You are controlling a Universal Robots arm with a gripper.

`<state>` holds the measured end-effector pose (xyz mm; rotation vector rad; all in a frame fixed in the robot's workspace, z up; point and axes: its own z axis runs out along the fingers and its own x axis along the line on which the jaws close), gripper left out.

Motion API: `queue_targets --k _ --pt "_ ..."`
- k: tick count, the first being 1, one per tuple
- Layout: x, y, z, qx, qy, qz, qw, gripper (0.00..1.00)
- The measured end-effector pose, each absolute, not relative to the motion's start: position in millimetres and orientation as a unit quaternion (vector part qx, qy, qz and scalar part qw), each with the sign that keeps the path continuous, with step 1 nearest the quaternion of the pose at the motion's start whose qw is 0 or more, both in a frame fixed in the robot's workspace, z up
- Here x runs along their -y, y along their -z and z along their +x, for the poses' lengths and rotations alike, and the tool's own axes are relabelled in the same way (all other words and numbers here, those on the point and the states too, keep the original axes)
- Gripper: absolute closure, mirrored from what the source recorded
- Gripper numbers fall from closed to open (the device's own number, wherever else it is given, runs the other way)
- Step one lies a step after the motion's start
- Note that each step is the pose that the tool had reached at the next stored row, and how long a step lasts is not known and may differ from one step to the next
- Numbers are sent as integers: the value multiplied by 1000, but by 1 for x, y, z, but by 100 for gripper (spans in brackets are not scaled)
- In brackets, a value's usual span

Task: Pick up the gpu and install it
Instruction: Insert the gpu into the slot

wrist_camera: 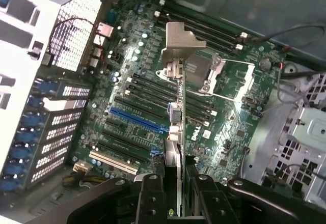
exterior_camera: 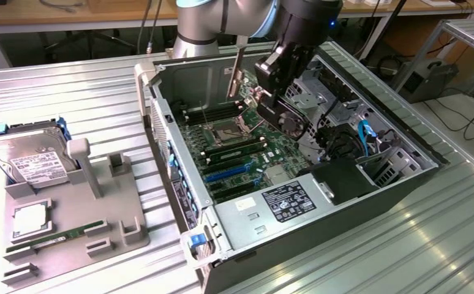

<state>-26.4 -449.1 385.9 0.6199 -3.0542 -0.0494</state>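
Note:
My gripper (exterior_camera: 263, 92) hangs inside the open computer case (exterior_camera: 168, 131), above the motherboard (exterior_camera: 245, 153). It is shut on the gpu (exterior_camera: 235, 70), which stands on edge with its silver end bracket pointing away from the fingers. In the wrist view the gpu (wrist_camera: 175, 112) appears edge-on between the two black fingers (wrist_camera: 151, 198) of my gripper (wrist_camera: 175, 199), and its bracket (wrist_camera: 181, 40) sits at the far end. The card hovers over the row of expansion slots, near the end of the blue slot (wrist_camera: 136, 119), and is clear of the board.
A processor socket (wrist_camera: 224, 76) with its lever lies beyond the card. Drive cage and cables (exterior_camera: 368, 138) fill the case's right side, and the power supply (exterior_camera: 290, 199) its near end. On the exterior view's left, a grey fixture (exterior_camera: 86, 223) holds a hard drive (exterior_camera: 29, 160) and a green memory stick (exterior_camera: 53, 240).

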Motion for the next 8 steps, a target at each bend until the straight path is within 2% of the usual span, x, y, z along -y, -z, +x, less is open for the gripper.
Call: queue_targets --k 8 --pt "449 -382 -26 961 15 275 14 74"
